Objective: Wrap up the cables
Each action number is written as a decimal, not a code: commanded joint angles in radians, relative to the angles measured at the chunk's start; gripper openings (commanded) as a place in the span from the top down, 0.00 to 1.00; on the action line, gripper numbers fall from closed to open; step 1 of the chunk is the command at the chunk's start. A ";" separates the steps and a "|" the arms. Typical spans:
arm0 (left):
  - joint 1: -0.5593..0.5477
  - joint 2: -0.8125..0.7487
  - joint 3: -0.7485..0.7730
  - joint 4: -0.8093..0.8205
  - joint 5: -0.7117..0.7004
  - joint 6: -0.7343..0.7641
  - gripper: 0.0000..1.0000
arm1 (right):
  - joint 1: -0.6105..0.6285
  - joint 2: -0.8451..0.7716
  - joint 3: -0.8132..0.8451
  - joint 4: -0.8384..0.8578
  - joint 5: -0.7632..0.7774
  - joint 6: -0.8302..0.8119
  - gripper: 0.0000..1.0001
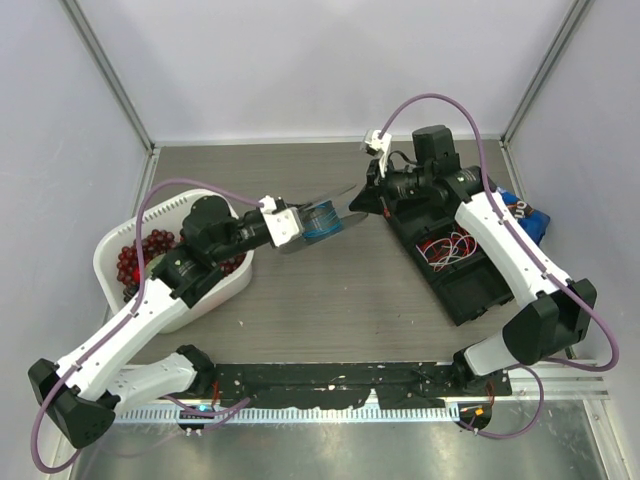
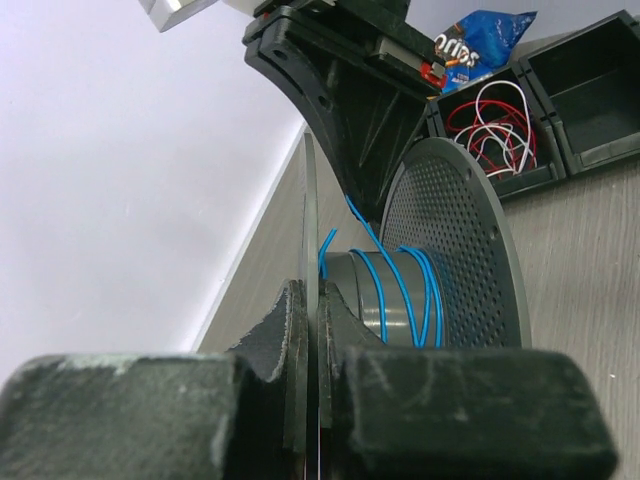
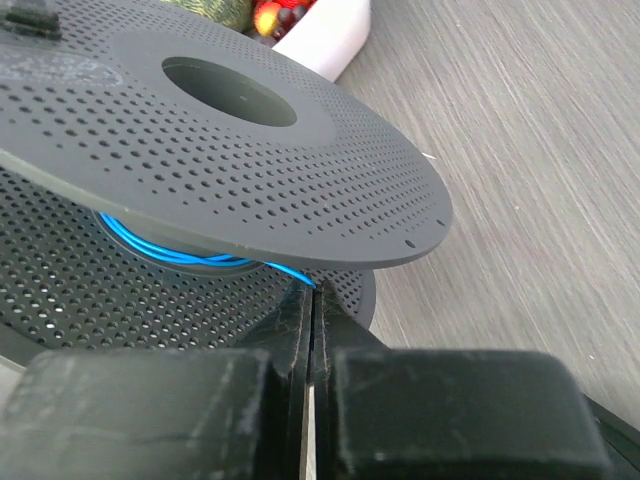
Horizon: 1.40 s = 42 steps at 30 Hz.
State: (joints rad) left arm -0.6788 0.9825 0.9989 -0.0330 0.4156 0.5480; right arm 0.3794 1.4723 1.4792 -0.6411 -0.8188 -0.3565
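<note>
Where your left pincer [image 2: 312,320] clamps the rim of the grey perforated plastic spool [image 2: 455,240], held above the counter's [image 1: 330,310] middle, thin bright blue cable [image 2: 378,290] coils round its hub; your right pincer [image 3: 310,300] is closed on a strand.

I read just 1 label from here: white letters, apparently "Doritos", partly hidden, on the blue snack bag [image 2: 482,40].
</note>
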 commanded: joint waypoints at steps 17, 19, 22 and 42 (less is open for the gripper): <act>-0.002 -0.025 0.190 0.036 0.121 -0.126 1.00 | -0.094 -0.073 -0.135 0.230 0.004 0.057 0.99; -0.005 -0.022 0.198 0.036 0.109 -0.138 1.00 | -0.093 -0.076 -0.143 0.231 0.007 0.057 0.99; -0.004 -0.019 0.201 0.036 0.106 -0.146 1.00 | -0.094 -0.076 -0.148 0.232 0.015 0.054 0.99; -0.002 0.021 0.224 0.038 0.052 -0.194 1.00 | -0.102 -0.082 -0.142 0.205 -0.006 0.022 0.99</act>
State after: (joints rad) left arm -0.6788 1.0340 1.1290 -0.1284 0.4484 0.4019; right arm 0.3290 1.3983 1.3415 -0.4423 -0.9604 -0.2924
